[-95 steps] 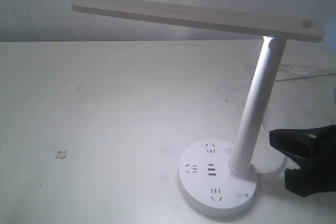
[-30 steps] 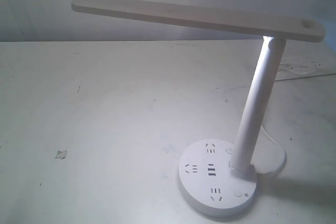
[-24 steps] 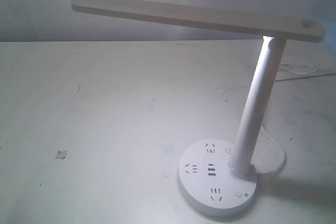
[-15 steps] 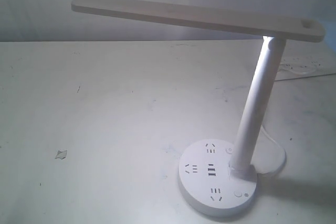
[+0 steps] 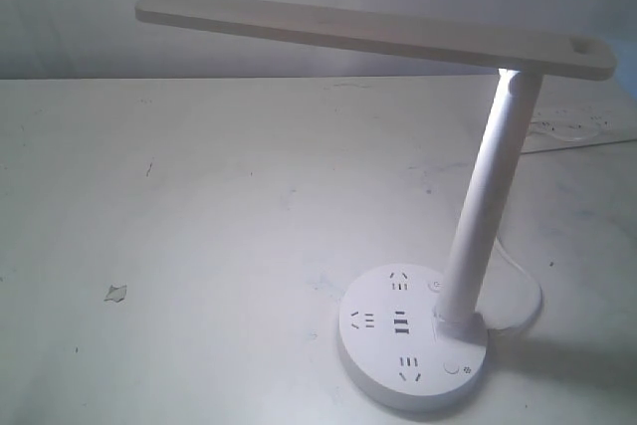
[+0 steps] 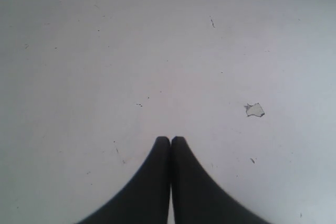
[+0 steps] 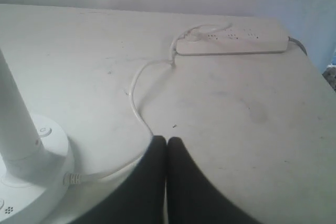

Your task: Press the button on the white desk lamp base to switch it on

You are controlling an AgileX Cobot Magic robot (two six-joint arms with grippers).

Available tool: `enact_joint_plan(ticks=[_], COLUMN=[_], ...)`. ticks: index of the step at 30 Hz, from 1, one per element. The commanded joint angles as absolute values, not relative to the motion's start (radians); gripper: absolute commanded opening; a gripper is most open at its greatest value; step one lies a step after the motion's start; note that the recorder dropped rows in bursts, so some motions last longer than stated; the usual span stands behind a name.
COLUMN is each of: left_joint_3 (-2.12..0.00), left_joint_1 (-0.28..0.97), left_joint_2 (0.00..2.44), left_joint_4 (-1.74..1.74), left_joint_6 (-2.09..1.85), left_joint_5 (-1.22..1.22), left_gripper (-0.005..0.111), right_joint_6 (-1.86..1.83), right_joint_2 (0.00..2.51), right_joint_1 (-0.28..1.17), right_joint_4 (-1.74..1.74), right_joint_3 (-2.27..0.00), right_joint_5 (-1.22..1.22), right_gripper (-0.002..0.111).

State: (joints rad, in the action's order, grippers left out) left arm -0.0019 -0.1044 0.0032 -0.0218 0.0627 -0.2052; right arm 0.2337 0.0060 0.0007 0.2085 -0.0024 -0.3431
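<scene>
The white desk lamp base (image 5: 413,337) stands near the front of the table, right of the middle, with dark socket slots on top. The button (image 5: 453,367) sits on its front right part, beside a tiny sun-like mark. A smaller button (image 5: 435,286) lies behind the stem. The stem's top under the lamp head (image 5: 373,37) glows bright. Neither gripper shows in the exterior view. My right gripper (image 7: 167,139) is shut and empty, above the table beside the base (image 7: 50,148). My left gripper (image 6: 170,139) is shut and empty over bare table.
A white cable (image 7: 137,103) runs from the base's back to a white power strip (image 7: 231,43) at the table's far right edge. A small chip (image 5: 115,293) marks the tabletop at the left. The long lamp head overhangs the middle of the table.
About three seconds ago my right gripper stood just right of the base in the exterior view; it has since left that view. Nothing on the table has moved in the last second.
</scene>
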Motion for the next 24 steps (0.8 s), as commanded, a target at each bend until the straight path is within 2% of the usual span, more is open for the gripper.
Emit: enact_joint_plan(ticks=[1, 24], left_joint_3=[0.0, 0.0], left_joint_1=[-0.096, -0.096], left_joint_2=[0.0, 0.0], left_joint_4=[-0.021, -0.021], left_joint_6=[0.063, 0.063], left_joint_5=[-0.201, -0.201], left_gripper=[0.0, 0.0], right_joint_6=[0.248, 0.266], right_joint_2=[0.0, 0.0], right_joint_1=[0.0, 0.0], right_joint_4=[0.216, 0.216], right_joint_3=[0.0, 0.0], right_joint_5=[-0.348, -0.348], right_gripper=[0.0, 0.0])
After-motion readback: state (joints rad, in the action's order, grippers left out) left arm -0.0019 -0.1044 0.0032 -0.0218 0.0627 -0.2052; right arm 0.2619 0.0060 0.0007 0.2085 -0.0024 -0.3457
